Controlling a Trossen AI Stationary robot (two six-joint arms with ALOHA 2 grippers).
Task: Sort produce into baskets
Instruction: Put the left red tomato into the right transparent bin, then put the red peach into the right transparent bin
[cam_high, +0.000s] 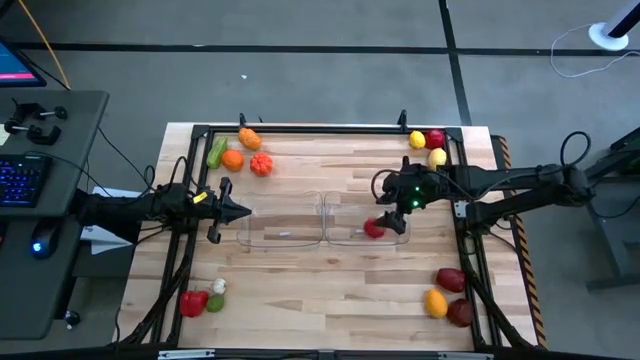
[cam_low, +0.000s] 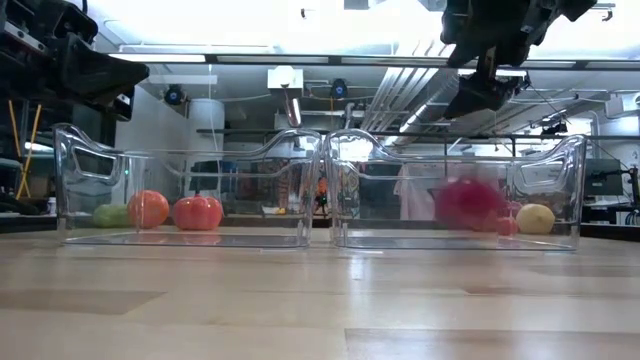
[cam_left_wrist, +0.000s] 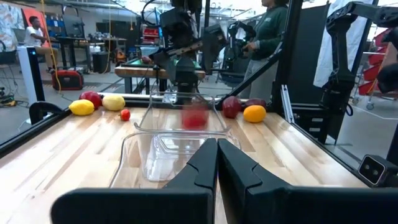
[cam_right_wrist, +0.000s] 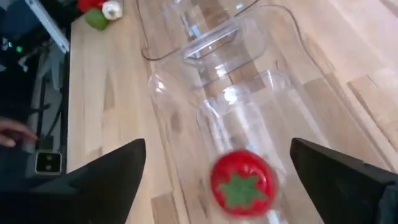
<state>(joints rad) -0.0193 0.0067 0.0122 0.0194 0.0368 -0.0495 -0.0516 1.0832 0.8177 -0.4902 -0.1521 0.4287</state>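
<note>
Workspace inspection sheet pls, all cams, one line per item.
Surface: wooden table, inside a dark frame.
Job's things: two clear baskets side by side at centre; red tomato in the right basket, left one looks empty; remaining produce in groups near the corners.
Clutter: nothing seen on the table.
Grippers: right gripper open above the tomato; left gripper shut, beside the left basket.
Cables: white cable on the floor.
Surroundings: keyboard desk at left; people in the room beyond.

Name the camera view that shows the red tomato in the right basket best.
The right wrist view: the red tomato fills the foreground, green star-shaped top visible, between the open fingers. The high view shows only a small red spot; the low and left wrist views show a red blur through clear plastic.
</note>
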